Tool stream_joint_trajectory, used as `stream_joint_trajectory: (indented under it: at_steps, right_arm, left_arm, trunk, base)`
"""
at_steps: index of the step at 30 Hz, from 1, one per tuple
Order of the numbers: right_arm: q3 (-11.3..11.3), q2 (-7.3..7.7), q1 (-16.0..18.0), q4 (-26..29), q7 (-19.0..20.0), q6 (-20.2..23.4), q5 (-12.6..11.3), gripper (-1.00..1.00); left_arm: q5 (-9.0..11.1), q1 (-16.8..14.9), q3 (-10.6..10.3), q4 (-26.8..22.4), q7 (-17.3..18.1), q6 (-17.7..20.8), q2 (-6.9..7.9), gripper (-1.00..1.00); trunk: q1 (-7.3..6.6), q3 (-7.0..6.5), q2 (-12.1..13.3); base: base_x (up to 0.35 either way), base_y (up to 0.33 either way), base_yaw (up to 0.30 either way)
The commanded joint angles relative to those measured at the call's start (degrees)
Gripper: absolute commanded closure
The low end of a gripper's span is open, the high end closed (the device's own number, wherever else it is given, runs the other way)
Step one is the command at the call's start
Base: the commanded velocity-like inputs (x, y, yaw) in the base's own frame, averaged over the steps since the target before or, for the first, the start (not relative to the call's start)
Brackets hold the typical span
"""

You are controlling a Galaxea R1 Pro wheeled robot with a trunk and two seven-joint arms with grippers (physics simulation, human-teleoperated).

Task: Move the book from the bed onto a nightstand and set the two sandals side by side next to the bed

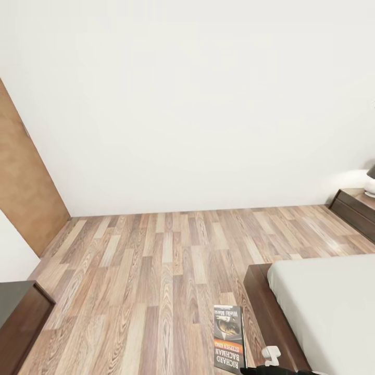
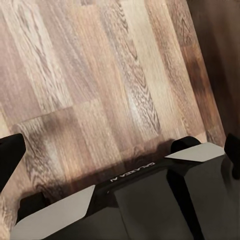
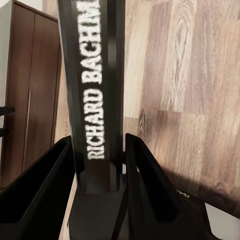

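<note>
The book [image 1: 229,338] hangs over the floor beside the bed, cover up, showing its dark picture, orange band and white "Richard Bachman" lettering. My right gripper [image 3: 98,141] is shut on the book [image 3: 92,75], one black finger on each side of its spine. Part of that gripper [image 1: 268,362] shows at the bottom edge of the head view. The bed [image 1: 323,307] has a grey mattress on a dark frame at the lower right. A nightstand [image 1: 359,208] stands by the far wall at the right. My left gripper [image 2: 120,155] is open above the floor and my base. The sandals are out of view.
A white lamp [image 1: 371,183] sits on the nightstand. A dark brown cabinet [image 1: 21,323] stands at the lower left and a brown door [image 1: 26,192] on the left wall. Wood-plank floor [image 1: 156,260] stretches to the white far wall.
</note>
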State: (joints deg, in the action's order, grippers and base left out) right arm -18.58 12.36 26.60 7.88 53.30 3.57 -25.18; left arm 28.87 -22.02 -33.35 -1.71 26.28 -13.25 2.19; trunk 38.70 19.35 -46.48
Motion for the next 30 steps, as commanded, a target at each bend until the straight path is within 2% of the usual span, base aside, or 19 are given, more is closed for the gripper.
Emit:
stream_joint_trajectory:
  at_steps: [1, 30]
  right_arm:
    - [-0.4, 0.04, 0.0, 0.0, 0.1, 0.4, -0.6, 1.0]
    - [-0.4, 0.04, 0.0, 0.0, 0.1, 0.4, -0.6, 1.0]
  left_arm:
    - [0.5, 0.0, -0.5, 0.0, 0.2, -0.2, 0.01, -1.0]
    - [0.5, 0.0, -0.5, 0.0, 0.2, -0.2, 0.01, -1.0]
  trunk:
    - [0.01, -0.03, -0.1]
    - [0.01, -2.71, -0.1]
  base:
    - [0.0, 0.0, 0.0]
    - [0.0, 0.0, 0.0]
